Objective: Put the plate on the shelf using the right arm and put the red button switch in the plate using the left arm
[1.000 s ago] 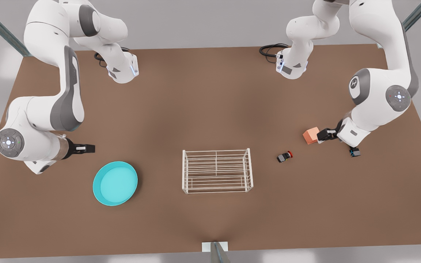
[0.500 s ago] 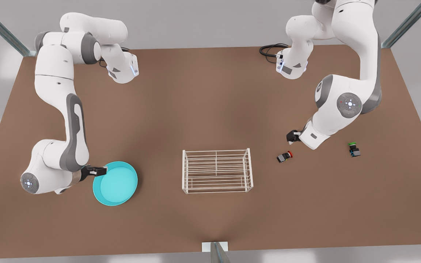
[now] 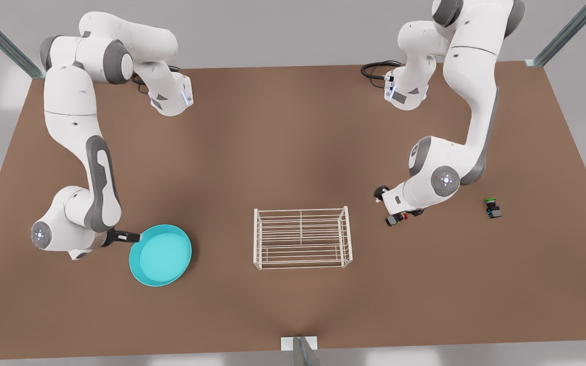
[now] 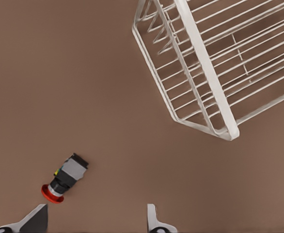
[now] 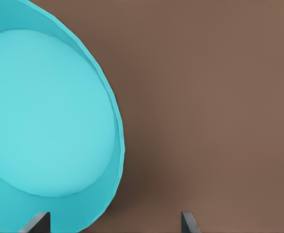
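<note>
The shelf [image 3: 302, 237] stands near the middle of the brown counter [image 3: 293, 142], empty, its white wire bars and corner posts upright.

At about 9 o'clock from the shelf, well apart from it, the plate [image 3: 160, 255] lies flat on the counter. The right gripper [image 3: 130, 236] sits at the plate's 10 o'clock edge, low and pointing toward it. In the right wrist view its fingers [image 5: 39, 222] are spread wide, one tip over the turquoise rim of the plate [image 5: 45, 116] and the other over bare counter (nothing is clamped between them).

At roughly 2 o'clock from the shelf lies the red button switch [image 3: 393, 219], on its side on the counter, near the shelf but not touching it. The left gripper [image 3: 397, 211] hangs just above it, so that the arm's wrist partly covers the switch in the front view. The left wrist view shows the red button switch [image 4: 63, 178] lying with its red cap toward one of the fingers [image 4: 35, 221]; the fingers are wide apart and hold nothing, and a corner of the shelf [image 4: 214, 73] is close by.

Farther off, at 3 o'clock from the left gripper, a green-capped switch [image 3: 492, 208] rests on the counter.
</note>
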`<state>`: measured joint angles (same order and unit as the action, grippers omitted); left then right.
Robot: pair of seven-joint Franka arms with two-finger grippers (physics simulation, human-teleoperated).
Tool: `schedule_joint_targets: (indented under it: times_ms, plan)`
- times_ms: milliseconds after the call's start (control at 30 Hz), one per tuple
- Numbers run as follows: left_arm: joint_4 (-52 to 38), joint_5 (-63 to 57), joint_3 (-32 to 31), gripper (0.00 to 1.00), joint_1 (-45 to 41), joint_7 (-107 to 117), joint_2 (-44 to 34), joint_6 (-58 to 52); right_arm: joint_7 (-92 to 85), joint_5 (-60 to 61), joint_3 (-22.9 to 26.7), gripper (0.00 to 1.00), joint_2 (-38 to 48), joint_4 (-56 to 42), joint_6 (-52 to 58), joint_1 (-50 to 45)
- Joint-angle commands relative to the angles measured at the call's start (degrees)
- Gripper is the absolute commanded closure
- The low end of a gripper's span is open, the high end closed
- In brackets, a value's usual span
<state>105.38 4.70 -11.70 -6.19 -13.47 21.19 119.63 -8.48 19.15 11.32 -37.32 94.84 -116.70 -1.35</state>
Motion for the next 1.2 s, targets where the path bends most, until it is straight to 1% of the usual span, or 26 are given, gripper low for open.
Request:
schedule_joint_targets:
  times_ms: [0, 33, 133, 167, 200, 433, 500, 567, 600, 633, 767, 800, 833, 867, 967, 1033, 1067, 1133, 1167]
  plan:
    - [2.02, 0.66, 0.01, 0.0, -0.05, -39.26, 0.17, 11.24, -12.17, 0.8, 0.01, 0.0, 0.58, 1.14, -10.22, 0.03]
    - [5.44, -1.01, -0.08, 0.0, -0.23, -38.91, -1.5, 15.36, -12.17, 0.8, 0.1, 0.0, 0.49, 1.14, -10.13, 0.64]
    - [8.44, -1.1, -0.08, 0.0, -0.93, -38.56, -2.74, 19.06, -12.44, 0.71, 0.01, 0.0, -1.26, 0.87, -10.74, 1.26]
    - [8.44, -1.1, -0.08, 0.0, -1.02, -38.56, -1.68, 20.29, -12.35, 0.89, 0.19, 0.0, -1.7, 0.7, -10.74, 1.26]
    - [8.09, -1.18, -0.08, 0.0, -1.02, -38.91, -0.89, 20.29, -13.05, 3.88, 0.1, 0.0, -1.88, 0.7, -10.83, 1.26]
    - [7.3, -1.01, -0.87, 0.0, 0.56, -40.06, 2.98, 19.77, -14.37, 4.14, -0.16, 0.0, -2.67, 0.7, -10.48, -1.12]
    - [3.96, -1.01, -0.87, 0.0, 0.92, -41.64, 6.32, 19.5, -15.07, 3.88, -0.25, 0.0, -3.72, 0.7, -10.74, -1.2]
    - [2.81, -1.01, -2.1, 0.0, 3.02, -42.87, 8.42, 19.5, -14.99, 4.49, -0.25, 0.0, -4.6, 0.7, -10.74, -0.94]
    - [2.55, -1.01, -3.68, 0.0, 5.22, -43.04, 9.13, 19.5, -14.81, 4.84, -0.25, 0.0, -4.6, 0.7, -10.66, -0.85]
    - [2.63, -1.01, -4.47, 0.0, 6.45, -44.19, 9.57, 19.5, -14.81, 7.3, -0.25, 0.0, -4.6, 0.79, -10.31, -0.5]
    - [2.72, -1.1, -5.34, 0.0, 9.0, -46.38, 9.75, 19.41, -14.46, 8.89, -0.34, 0.0, -4.87, 0.96, -10.22, -0.41]
    - [3.34, -1.53, -7.2, 0.0, 11.2, -46.56, 9.75, 19.41, -14.11, 8.89, -0.34, 0.17, -4.87, 0.87, -10.22, -0.41]
    - [3.95, -2.33, -7.2, 0.0, 11.55, -46.56, 9.48, 19.41, -13.49, 8.8, -0.34, 0.39, -4.87, 0.87, -10.22, -0.5]
    - [4.83, -2.5, -7.46, 0.0, 11.9, -46.56, 8.96, 19.5, -13.32, 8.71, -0.34, 0.53, -4.78, 0.87, -10.22, -0.5]
    - [7.64, -3.12, -7.9, 0.0, 12.34, -46.56, 8.25, 20.29, -13.14, 8.8, -0.43, 0.7, -4.52, 0.79, -10.22, -0.59]
    - [8.7, -3.21, -7.99, 0.0, 12.34, -46.56, 8.25, 20.29, -13.23, 8.71, -0.43, 0.71, -4.6, 0.79, -10.22, -0.68]
    - [8.79, -3.38, -7.99, 0.0, 12.34, -46.47, 8.25, 20.29, -13.23, 8.71, -0.43, 0.74, -4.6, 0.79, -10.22, -0.67]
    - [8.79, -4.96, -7.99, 0.0, 12.25, -46.3, 8.43, 20.64, -13.23, 8.63, -0.43, 0.76, -4.6, 0.79, -10.22, -0.68]
    - [8.96, -5.23, -7.9, 0.0, 12.34, -46.47, 8.34, 20.64, -13.23, 8.63, -0.51, 0.79, -4.6, 0.79, -10.22, -0.68]
